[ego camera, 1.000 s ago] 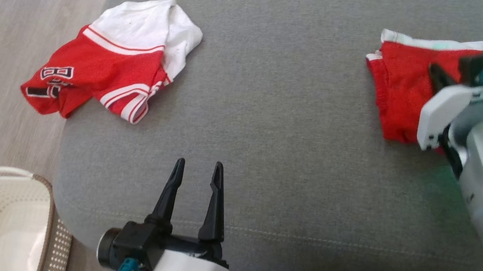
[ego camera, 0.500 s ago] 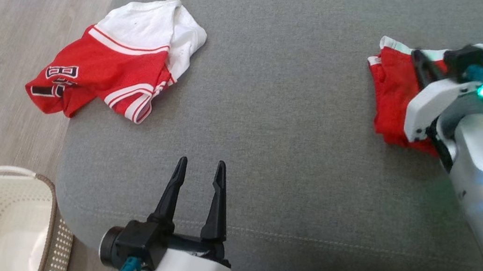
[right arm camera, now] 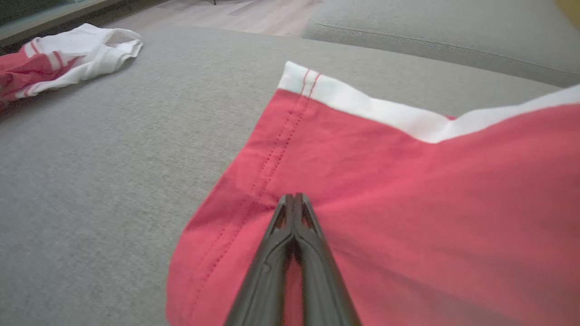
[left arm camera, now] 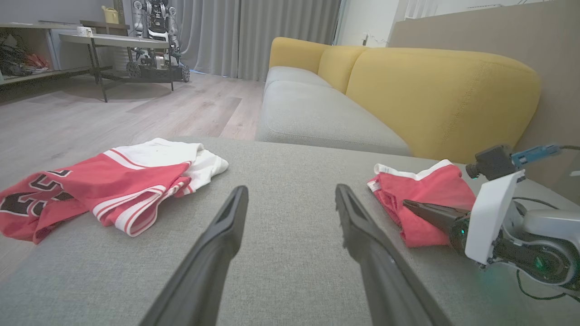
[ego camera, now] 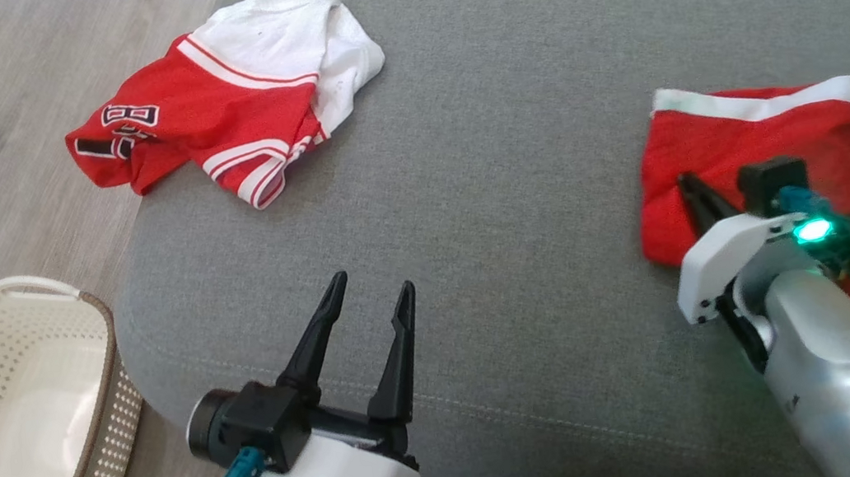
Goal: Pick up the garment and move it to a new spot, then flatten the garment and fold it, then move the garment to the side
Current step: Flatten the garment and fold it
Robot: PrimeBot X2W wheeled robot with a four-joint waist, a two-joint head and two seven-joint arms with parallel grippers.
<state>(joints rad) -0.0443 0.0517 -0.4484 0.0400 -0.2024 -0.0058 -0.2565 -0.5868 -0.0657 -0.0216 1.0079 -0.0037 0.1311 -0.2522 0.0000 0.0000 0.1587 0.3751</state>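
The garment [ego camera: 751, 134] is a red pair of shorts with a white waistband, lying spread on the grey sofa seat [ego camera: 496, 95] at the right. My right gripper [ego camera: 688, 185] is shut, its tips pinching the garment's near left part, where the cloth puckers. The right wrist view shows the closed tips of the right gripper [right arm camera: 294, 197] on the red garment [right arm camera: 408, 203]. From the left wrist I see the garment [left arm camera: 426, 190] under the right gripper [left arm camera: 408, 204]. My left gripper [ego camera: 373, 281] hovers open over the seat's front edge, holding nothing, and appears as the left gripper [left arm camera: 291, 188].
A red and white jersey [ego camera: 224, 109] lies crumpled at the seat's far left corner. A perforated cream basket [ego camera: 92, 476] stands on the wooden floor at lower left. A yellow sofa back [left arm camera: 430, 90] rises behind the seat.
The right gripper pulled back toward me with the cloth, and the bunched garment now lies spread out. The head camera shifted slightly. The left gripper stayed open and still.
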